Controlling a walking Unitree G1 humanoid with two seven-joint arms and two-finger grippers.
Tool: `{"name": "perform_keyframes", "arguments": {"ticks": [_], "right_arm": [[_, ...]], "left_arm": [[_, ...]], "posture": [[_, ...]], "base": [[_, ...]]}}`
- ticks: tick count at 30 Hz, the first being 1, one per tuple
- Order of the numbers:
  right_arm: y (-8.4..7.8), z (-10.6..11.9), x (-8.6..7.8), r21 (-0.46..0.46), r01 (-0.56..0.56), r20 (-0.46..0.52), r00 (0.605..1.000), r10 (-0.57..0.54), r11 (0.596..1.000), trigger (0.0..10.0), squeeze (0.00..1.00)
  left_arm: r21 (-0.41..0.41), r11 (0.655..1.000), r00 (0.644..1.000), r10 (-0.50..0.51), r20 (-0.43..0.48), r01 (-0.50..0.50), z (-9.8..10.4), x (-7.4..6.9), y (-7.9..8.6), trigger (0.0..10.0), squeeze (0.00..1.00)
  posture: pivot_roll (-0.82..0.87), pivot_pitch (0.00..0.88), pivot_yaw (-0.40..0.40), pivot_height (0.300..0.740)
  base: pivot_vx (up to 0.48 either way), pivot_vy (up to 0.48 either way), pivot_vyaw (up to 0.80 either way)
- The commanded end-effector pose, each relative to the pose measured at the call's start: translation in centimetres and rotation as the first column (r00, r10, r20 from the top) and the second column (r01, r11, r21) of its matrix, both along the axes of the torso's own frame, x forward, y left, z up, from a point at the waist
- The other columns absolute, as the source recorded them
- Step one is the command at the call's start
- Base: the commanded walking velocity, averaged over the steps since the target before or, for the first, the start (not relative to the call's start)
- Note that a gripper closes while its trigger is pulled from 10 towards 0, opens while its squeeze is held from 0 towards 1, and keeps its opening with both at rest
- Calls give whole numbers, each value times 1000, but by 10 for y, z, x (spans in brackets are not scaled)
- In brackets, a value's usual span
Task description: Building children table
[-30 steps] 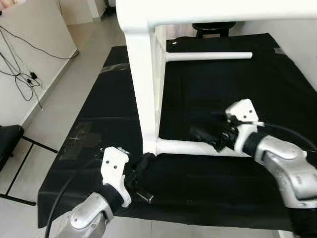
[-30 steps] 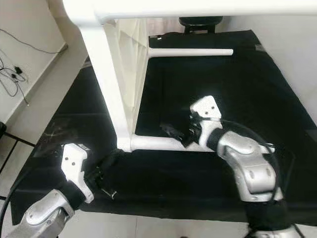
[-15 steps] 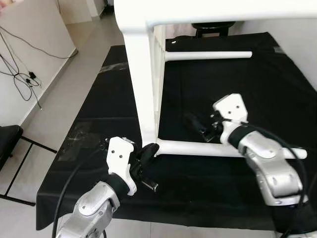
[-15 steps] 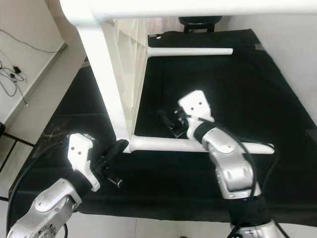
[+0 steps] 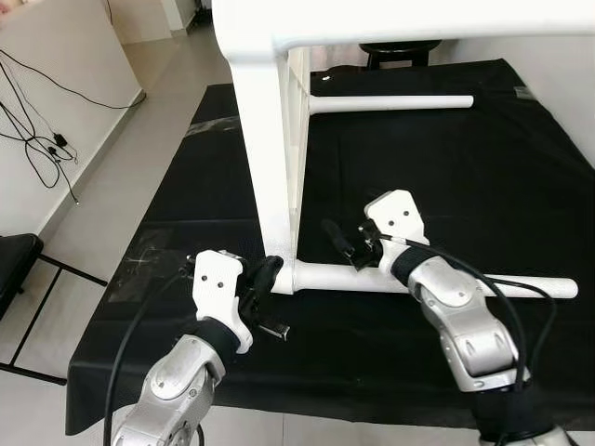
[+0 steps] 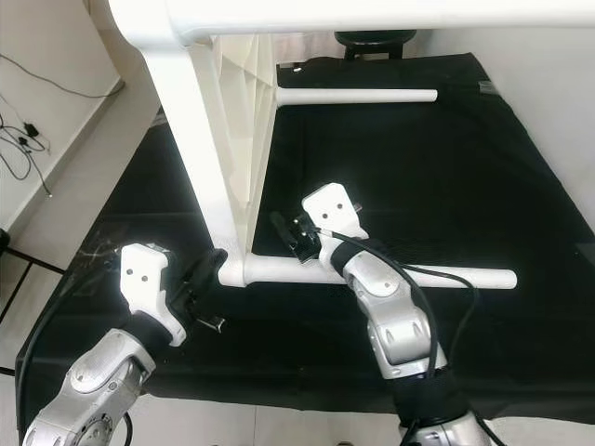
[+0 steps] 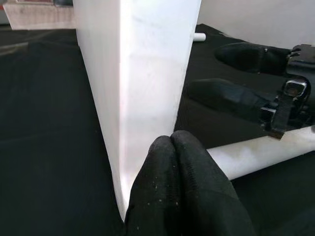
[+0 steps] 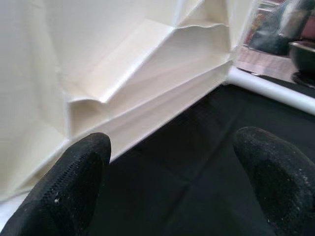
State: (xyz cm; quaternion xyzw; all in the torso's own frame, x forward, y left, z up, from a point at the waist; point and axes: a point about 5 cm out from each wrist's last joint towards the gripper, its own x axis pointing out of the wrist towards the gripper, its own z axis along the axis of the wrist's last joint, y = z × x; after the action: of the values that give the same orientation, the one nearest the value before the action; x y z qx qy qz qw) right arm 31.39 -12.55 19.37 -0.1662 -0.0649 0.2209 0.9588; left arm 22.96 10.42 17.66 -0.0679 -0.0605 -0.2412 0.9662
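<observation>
The white children's table (image 5: 270, 139) lies on its side on a black mat (image 5: 446, 177), its top standing as an upright slab. One white leg (image 5: 446, 282) runs low along the mat toward the right; another leg (image 5: 390, 104) sticks out farther back. My left gripper (image 5: 268, 272) is shut, its fingertips (image 7: 172, 145) pressed against the slab's lower near corner where the leg joins. My right gripper (image 5: 337, 238) is open just above the near leg, fingers (image 8: 74, 172) pointing at the ribbed underside (image 8: 147, 73) of the tabletop with nothing between them.
Loose cables (image 5: 42, 139) hang against the white wall at the left. A black metal frame (image 5: 37, 279) stands at the lower left beside the mat. A black stool (image 5: 400, 51) sits behind the table. A pale wall (image 5: 572, 84) bounds the right side.
My right gripper has swung left along the near leg toward the tabletop's underside. My left gripper has moved up and in against the slab's lower corner.
</observation>
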Motion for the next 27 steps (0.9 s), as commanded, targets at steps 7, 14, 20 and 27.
{"name": "perform_keyframes", "arguments": {"ticks": [7, 14, 20, 27], "right_arm": [[18, -6, -3, 7, -53, 11, 999, 53, 999, 10000, 0], [17, -1, 0, 9, -46, 24, 999, 45, 999, 10000, 0], [15, -1, 1, 5, -36, 29, 999, 36, 999, 10000, 0], [15, -2, 1, 3, -33, 33, 999, 33, 999, 10000, 0]], "left_arm": [[-43, 998, 999, 40, -36, -41, -8, 1, 9, 10000, 0], [-57, 998, 998, 32, -50, -35, -9, 3, 9, 10000, 0], [-61, 998, 998, 28, -58, -31, -10, 4, 10, 10000, 0], [-58, 997, 997, 37, -66, -41, -12, 5, 10, 10000, 0]], "posture": [[-120, 138, 84, 740], [-124, 138, 87, 740], [-127, 137, 94, 740], [-128, 133, 95, 740]], "base": [[0, -480, 0], [0, -124, 0], [0, 0, 0], [0, 0, 0]]}}
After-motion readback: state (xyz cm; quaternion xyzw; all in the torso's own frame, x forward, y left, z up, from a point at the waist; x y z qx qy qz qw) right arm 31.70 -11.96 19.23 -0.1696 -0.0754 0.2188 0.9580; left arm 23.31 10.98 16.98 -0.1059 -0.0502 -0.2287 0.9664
